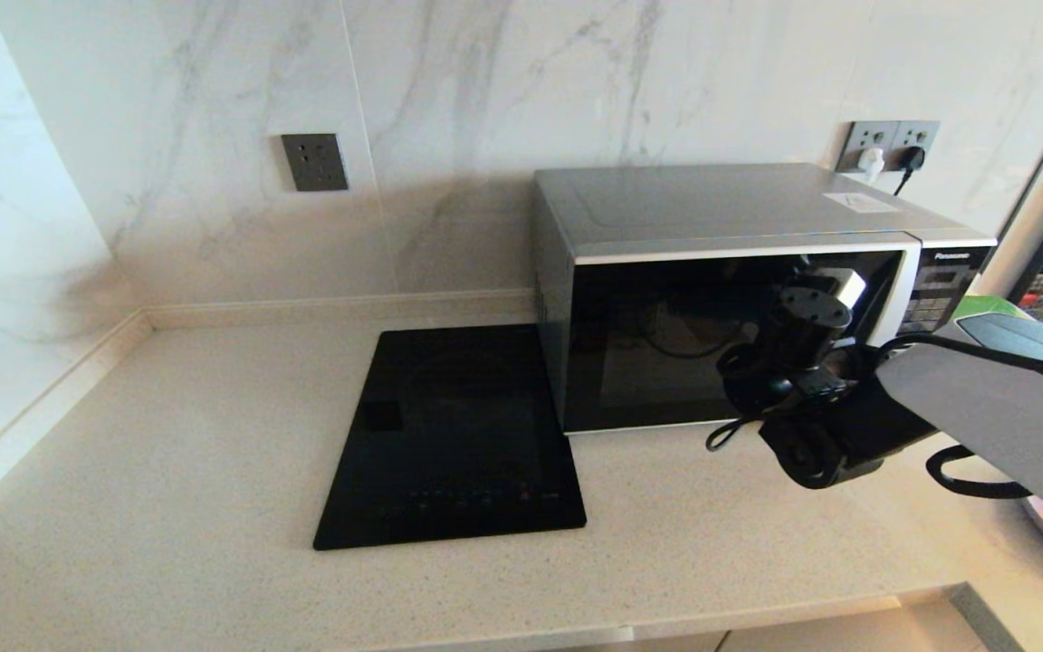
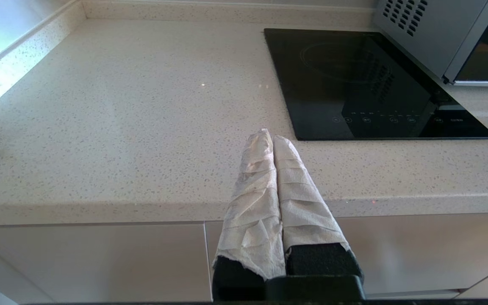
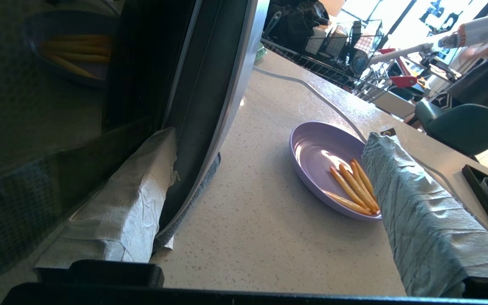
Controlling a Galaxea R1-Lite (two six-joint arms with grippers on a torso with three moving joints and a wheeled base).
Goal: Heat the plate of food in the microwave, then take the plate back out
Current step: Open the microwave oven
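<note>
The silver-grey microwave (image 1: 721, 217) stands at the back right of the counter, and its dark glass door (image 1: 657, 344) looks closed. My right gripper (image 1: 834, 288) is at the curved silver handle (image 3: 214, 97) and stands open (image 3: 274, 136). One wrapped finger (image 3: 134, 199) is tucked between the handle and the glass; the other (image 3: 417, 203) is far out on the outer side. The lilac plate of food (image 3: 324, 156), holding golden fry-like sticks (image 3: 354, 186), rests on the counter beyond the handle. My left gripper (image 2: 271, 135) is shut and empty, in front of the counter's edge.
A flat black glass cooktop (image 1: 454, 435) lies left of the microwave. Wall sockets (image 1: 888, 140) with plugs sit behind the microwave. A green item (image 1: 983, 308) shows at the microwave's right side. The counter (image 1: 196, 435) is bare to the left.
</note>
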